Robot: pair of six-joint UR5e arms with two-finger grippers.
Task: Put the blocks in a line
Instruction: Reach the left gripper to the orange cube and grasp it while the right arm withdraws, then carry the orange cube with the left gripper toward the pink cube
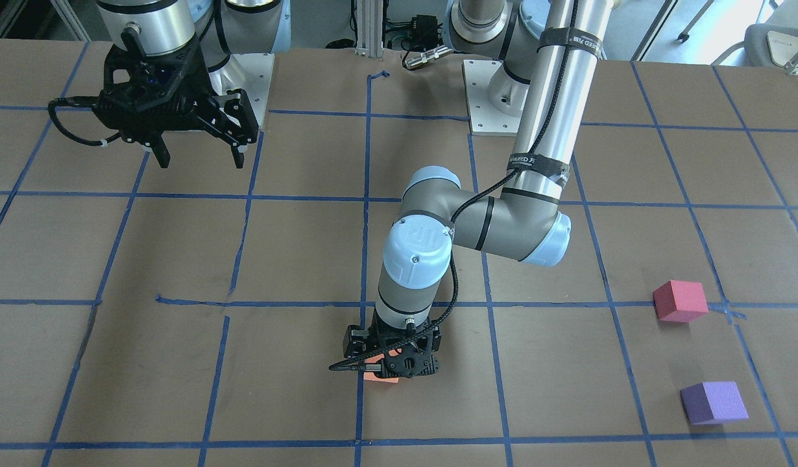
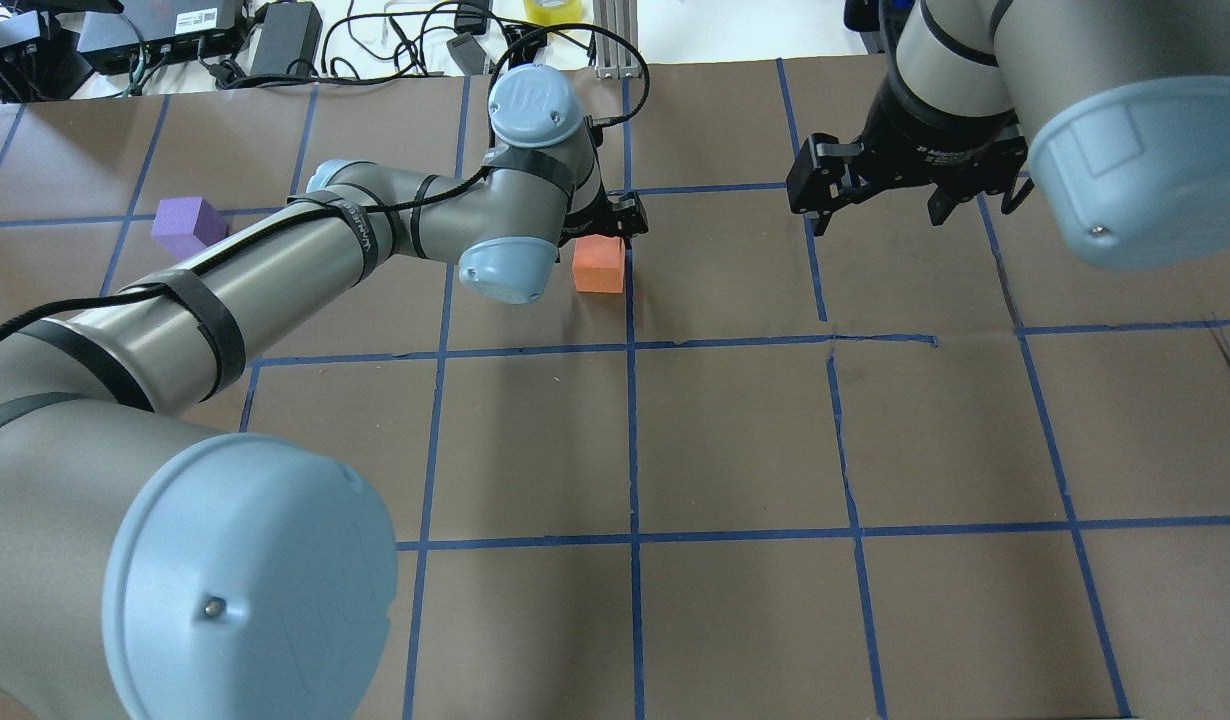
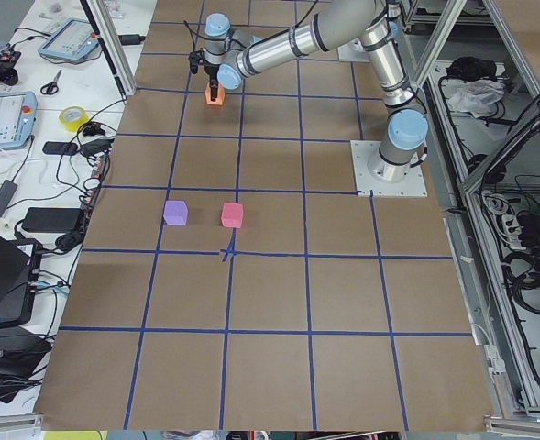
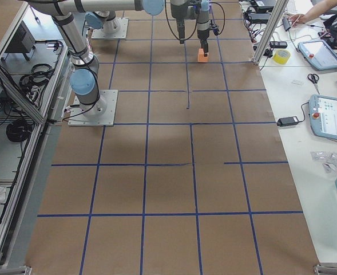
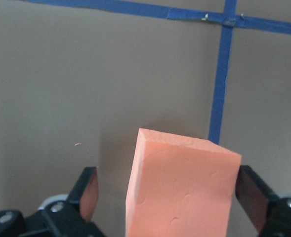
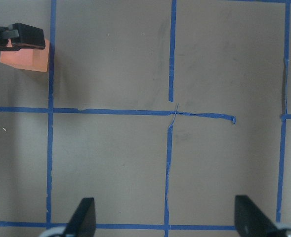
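Three small foam cubes lie on the brown-papered bench [image 1: 178, 246], which is marked into squares with blue tape [image 1: 366, 214]. The orange cube [image 2: 598, 265] sits near the middle of the bench's width, on the side far from the robot's base, with one edge right beside a tape line. The left hand [image 5: 170, 192] points down over this cube, its two fingers [image 5: 88, 190] spread to either side. In the left wrist view one finger stands clear of the cube's face with a gap showing, while the other is at the opposite face, so the hand is straddling the cube, not pinching it. The pinkish-red cube [image 1: 680, 300] and the purple cube [image 1: 713, 402] lie well apart from the orange one, off toward the robot's left end of the bench. They are near each other but not touching. The pinkish-red one is closer to the robot and just beside a tape crossing. The right hand [image 1: 200, 159] hangs above the bench near its own base, fingers spread wide and holding nothing.
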